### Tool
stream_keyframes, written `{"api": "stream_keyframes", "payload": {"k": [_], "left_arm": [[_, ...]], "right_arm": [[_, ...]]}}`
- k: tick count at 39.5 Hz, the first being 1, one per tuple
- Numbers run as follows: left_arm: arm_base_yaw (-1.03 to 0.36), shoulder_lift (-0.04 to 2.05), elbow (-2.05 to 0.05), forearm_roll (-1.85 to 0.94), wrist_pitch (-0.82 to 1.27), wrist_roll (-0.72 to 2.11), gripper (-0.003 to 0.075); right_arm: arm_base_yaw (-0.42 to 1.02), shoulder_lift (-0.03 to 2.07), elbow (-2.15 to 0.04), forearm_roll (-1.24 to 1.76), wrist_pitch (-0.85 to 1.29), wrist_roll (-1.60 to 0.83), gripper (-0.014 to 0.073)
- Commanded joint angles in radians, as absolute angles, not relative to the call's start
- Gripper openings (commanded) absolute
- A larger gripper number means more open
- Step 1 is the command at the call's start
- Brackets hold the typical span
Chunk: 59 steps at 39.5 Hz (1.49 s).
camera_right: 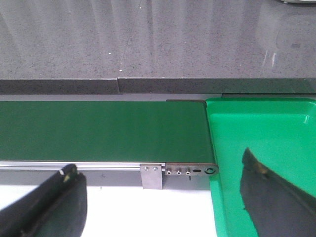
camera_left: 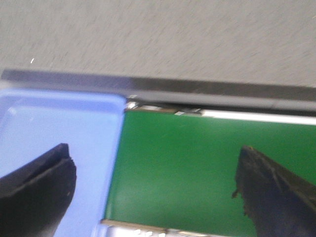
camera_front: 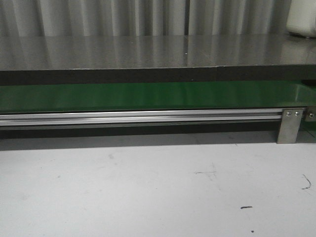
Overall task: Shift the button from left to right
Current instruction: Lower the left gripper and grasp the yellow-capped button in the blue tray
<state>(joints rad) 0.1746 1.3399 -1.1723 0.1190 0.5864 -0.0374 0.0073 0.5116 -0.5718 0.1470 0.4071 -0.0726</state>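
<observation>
The button is out of view in all three views. My left gripper (camera_left: 155, 170) is open, its black fingers (camera_left: 39, 190) spread wide above the green conveyor belt (camera_left: 197, 173) and the edge of a pale blue tray (camera_left: 59, 128), with nothing between them. My right gripper (camera_right: 158, 190) is open too. One of its fingers (camera_right: 54, 207) hangs over the white table and the other over a green tray (camera_right: 266, 133) at the belt's end. Neither arm shows in the front view.
The green belt (camera_front: 148, 96) runs across the front view behind an aluminium rail (camera_front: 138, 117) with a metal bracket (camera_front: 290, 126). A dark grey counter (camera_front: 148, 52) lies beyond it, with a white object (camera_front: 302, 17) at its far right. White table (camera_front: 148, 187) fills the foreground.
</observation>
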Motion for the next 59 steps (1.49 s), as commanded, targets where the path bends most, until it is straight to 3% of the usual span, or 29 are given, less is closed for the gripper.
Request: {"api": "stream_keyframes", "payload": {"k": [1,12,17,30,53,56,59], "left_arm": [[0.243,1.375,-1.233,0.144,0.567,-0.039,0.0615],[0.494,1.567,-1.335,0.125,0.587,-0.027,0.0615],[0.558,1.680,-1.405,-0.031,0.672,0.131,0.0615],[0.571,1.857,-1.474,-0.114,0.741,0.381,0.0615],[0.595,2.101,-1.650,-0.105,0.862,0.394,0.0615],[0.597,2.110,-1.650,-0.105,0.862,0.396,0.0585],[0.597,2.115,-1.650,-0.105,0.864,0.396,0.0506]], "right_arm": [[0.008,0.520,-0.609,0.143,0.325,-0.075,0.0645],[0.008,0.520,-0.609,0.143,0.325,-0.075,0.0645],[0.008,0.520,-0.609,0.143,0.325,-0.075,0.0645],[0.008,0.520,-0.609,0.143,0.325,-0.075,0.0645],[0.008,0.520,-0.609,0.143,0.325,-0.075,0.0645],[0.008,0.520,-0.609,0.143,0.325,-0.075,0.0645],[0.008,0.520,-0.609,0.143,0.325,-0.075,0.0645]]}}
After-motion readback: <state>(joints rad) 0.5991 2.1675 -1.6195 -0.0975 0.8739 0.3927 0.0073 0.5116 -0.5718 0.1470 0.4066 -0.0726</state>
